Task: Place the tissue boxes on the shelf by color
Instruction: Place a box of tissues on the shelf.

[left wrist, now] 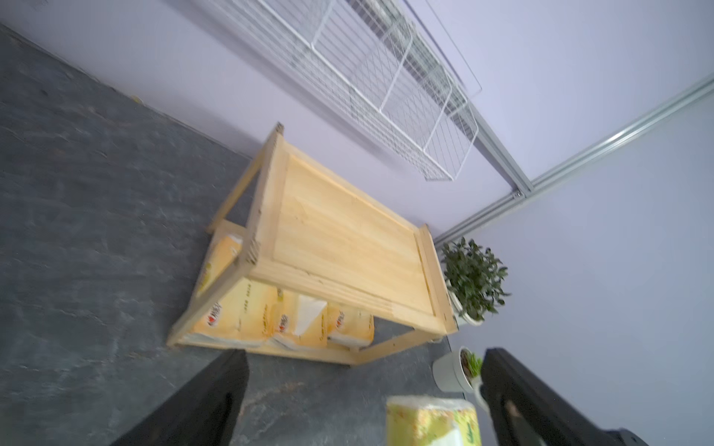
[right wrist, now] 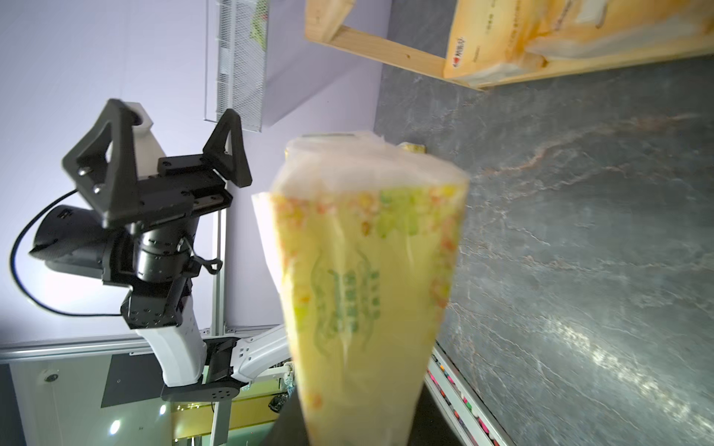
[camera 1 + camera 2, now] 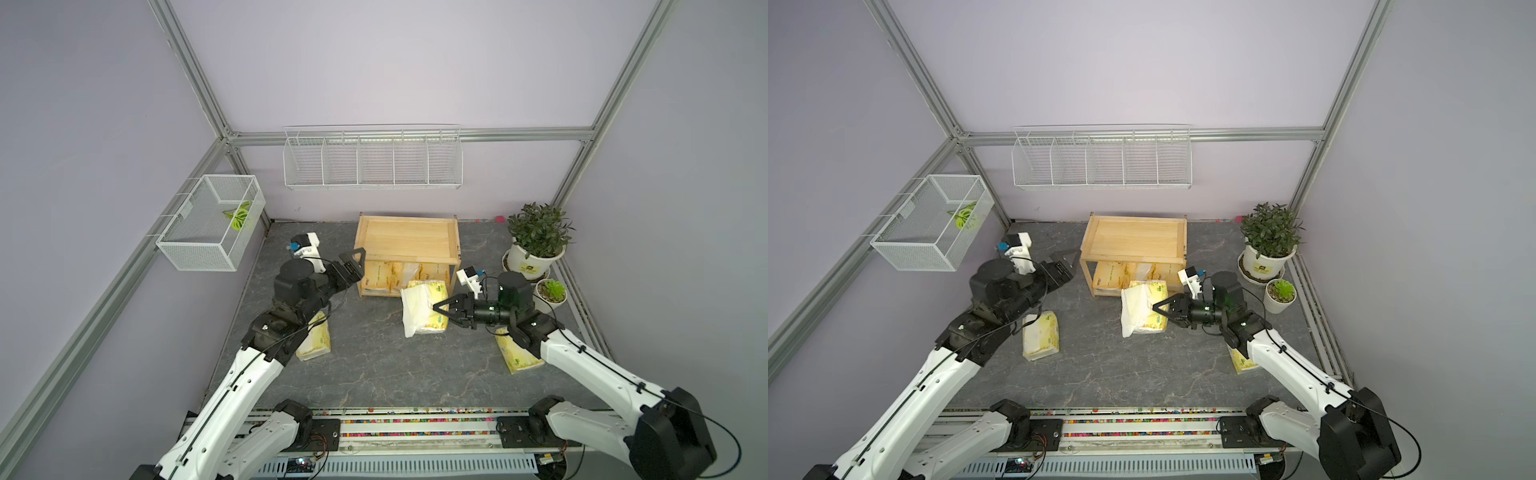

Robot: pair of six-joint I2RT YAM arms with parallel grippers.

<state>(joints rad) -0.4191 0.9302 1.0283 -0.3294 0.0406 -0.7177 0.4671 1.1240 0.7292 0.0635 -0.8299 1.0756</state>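
Observation:
The light wooden shelf (image 3: 407,239) (image 3: 1136,239) (image 1: 347,239) stands at the back of the dark table. Its top tier is bare, and orange-yellow tissue boxes (image 3: 384,276) (image 3: 1117,274) (image 1: 247,312) (image 2: 541,31) fill the lower tier. In front of it, my right gripper (image 3: 442,311) (image 3: 1162,309) (image 2: 355,434) is shut on a pale yellow-green tissue box (image 3: 424,307) (image 3: 1142,309) (image 2: 367,270) with white tissue hanging out. My left gripper (image 3: 358,266) (image 3: 1069,266) (image 1: 363,397) stands open and empty beside the shelf's left end. Two more pale packs lie on the table, one (image 3: 316,343) (image 3: 1040,334) under the left arm and one (image 3: 517,353) (image 3: 1241,359) under the right arm.
A large potted plant (image 3: 538,232) and a small succulent pot (image 3: 550,293) stand right of the shelf, close to my right wrist. A white wire rack (image 3: 372,160) hangs on the back wall. A white mesh basket (image 3: 212,224) hangs on the left wall.

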